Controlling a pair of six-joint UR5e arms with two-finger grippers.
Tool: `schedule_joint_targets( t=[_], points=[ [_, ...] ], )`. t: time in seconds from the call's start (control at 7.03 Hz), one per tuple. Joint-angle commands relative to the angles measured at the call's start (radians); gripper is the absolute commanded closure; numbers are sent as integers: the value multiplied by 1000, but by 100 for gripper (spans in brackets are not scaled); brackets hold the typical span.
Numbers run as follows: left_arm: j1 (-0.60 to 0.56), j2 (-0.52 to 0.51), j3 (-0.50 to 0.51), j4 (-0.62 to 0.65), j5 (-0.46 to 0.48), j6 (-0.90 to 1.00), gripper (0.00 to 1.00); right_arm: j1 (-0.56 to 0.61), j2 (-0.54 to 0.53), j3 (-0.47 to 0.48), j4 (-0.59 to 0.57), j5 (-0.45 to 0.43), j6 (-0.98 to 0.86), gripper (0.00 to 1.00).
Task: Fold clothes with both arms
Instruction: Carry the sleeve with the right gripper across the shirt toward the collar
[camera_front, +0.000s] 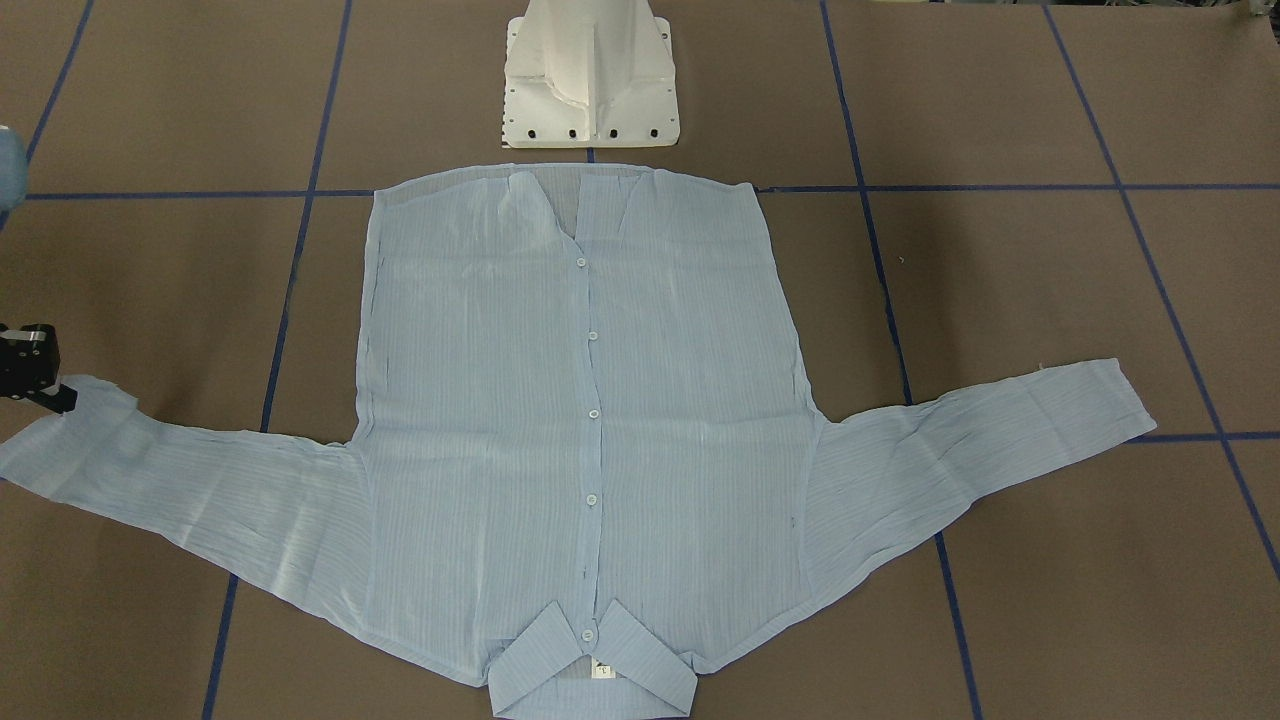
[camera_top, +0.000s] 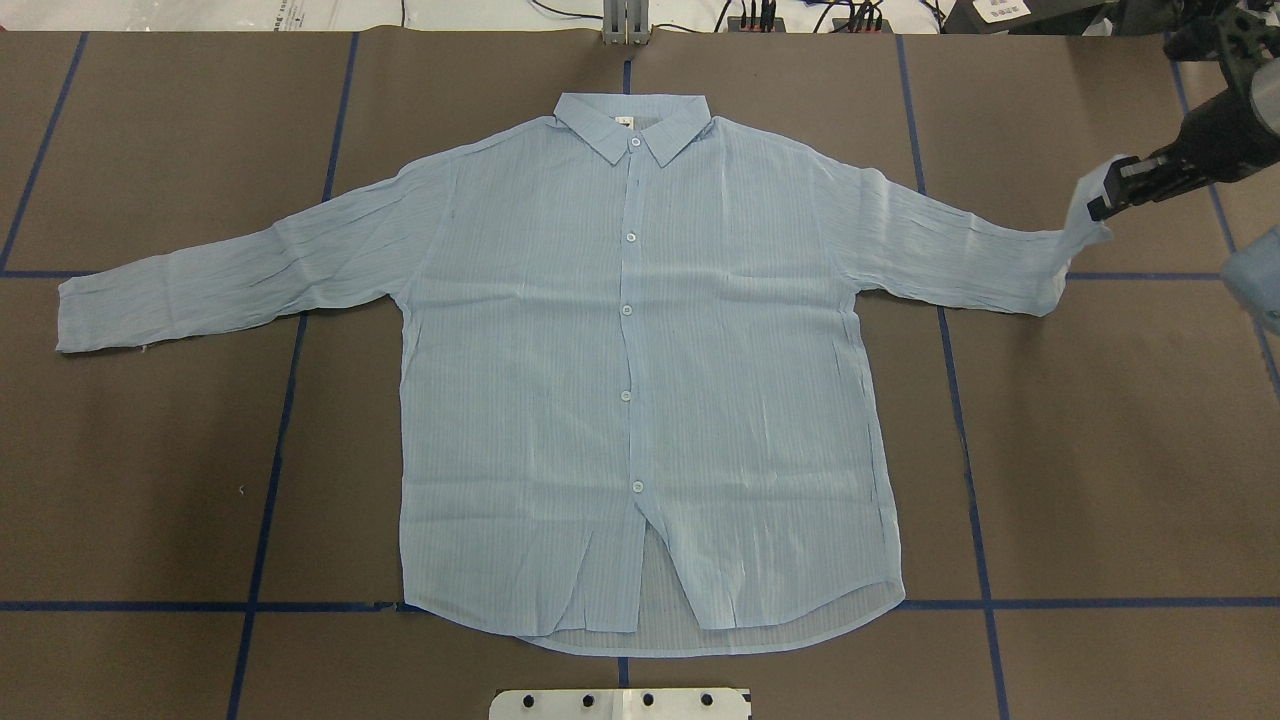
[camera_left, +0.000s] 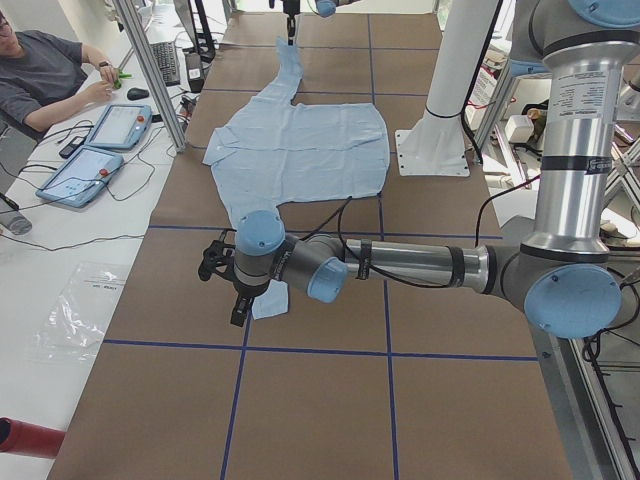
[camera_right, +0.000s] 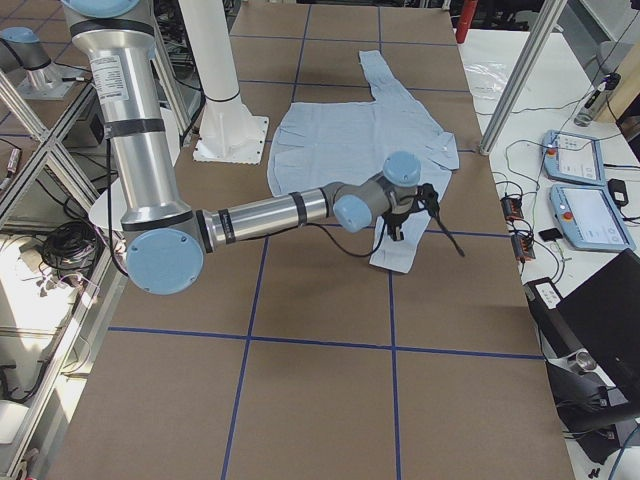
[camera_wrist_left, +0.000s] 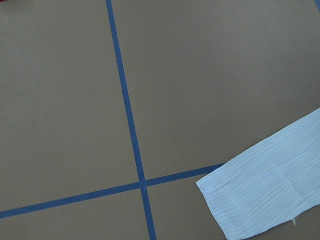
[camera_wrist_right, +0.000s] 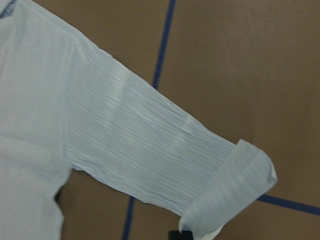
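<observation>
The shirt is spread flat, hem near, collar far. Its left cuff is clamped and raised by the right gripper; the body could be dragged askew by a hard pull. The left gripper is open.

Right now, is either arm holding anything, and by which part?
Right arm: its jaws pinch the shirt by one sleeve's cuff, lifted off the table. Left arm holds nothing; the other cuff lies flat.
</observation>
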Motion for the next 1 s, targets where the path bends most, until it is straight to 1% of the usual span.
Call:
schedule_joint_targets(
  t=[0.0, 0.14, 0.28, 0.43, 0.57, 0.71, 0.85],
  points=[
    [0, 2, 2, 1, -1, -2, 1, -103, 220, 34, -70, 39, 157, 100],
    [0, 3, 2, 1, 0, -2, 1, -140, 334, -4, -70, 34, 244, 100],
    [0, 3, 8, 1, 0, 0, 1, -158, 438, -70, -60, 31, 307, 100],
    [0, 2, 13, 1, 0, 0, 1, -178, 529, -157, -57, 24, 309, 100],
    [0, 2, 13, 1, 2, 0, 1, -213, 592, -237, -54, -26, 309, 100],
    [0, 2, 14, 1, 2, 0, 1, -245, 644, -298, -46, -89, 311, 100],
    [0, 2, 13, 1, 2, 0, 1, -276, 691, -351, -46, -126, 313, 100]
  ],
)
